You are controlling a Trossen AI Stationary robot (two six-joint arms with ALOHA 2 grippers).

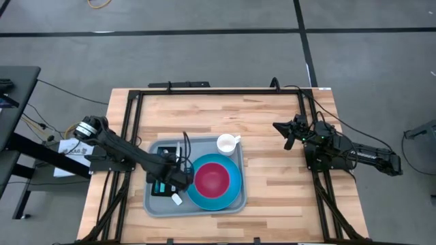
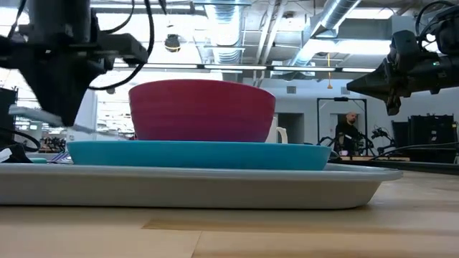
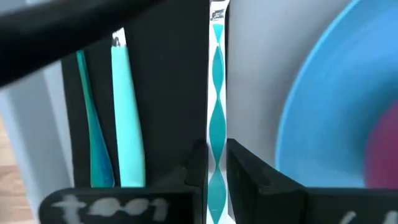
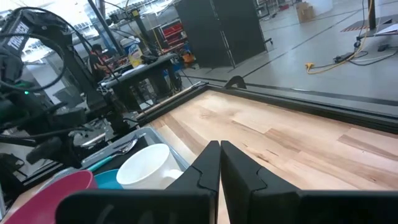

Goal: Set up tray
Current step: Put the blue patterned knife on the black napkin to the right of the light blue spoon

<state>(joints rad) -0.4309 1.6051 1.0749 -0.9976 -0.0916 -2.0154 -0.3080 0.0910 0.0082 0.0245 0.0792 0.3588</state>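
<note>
The grey-blue tray [image 1: 155, 204] lies on the wooden table, left of centre. It holds a black napkin [image 3: 168, 93] with two teal utensils [image 3: 127, 112], a blue plate [image 1: 235, 192] with a red bowl [image 1: 212, 178] on it, and a white cup [image 1: 227, 143]. My left gripper [image 1: 176, 182] hangs over the tray between napkin and plate, shut on a utensil with a teal-and-white patterned handle [image 3: 216, 93]. My right gripper [image 1: 287, 133] waits shut over the table's right side, touching nothing. My left gripper [image 3: 216, 180] pinches the patterned utensil's handle [image 3: 216, 146] between its two fingers, coming from above and pointing down. The handle runs on past the fingers beside the napkin's edge, its silver end [image 3: 217, 12] farthest away. In the low view a pale bar [image 2: 43, 117] slants below the gripper, above the tray's rim.
Black rails [image 1: 204, 92] frame the tabletop. Bare wood [image 1: 272, 184] lies between the tray and the right arm. Beyond the table the low view shows a workshop with a person [image 2: 348, 132] far off.
</note>
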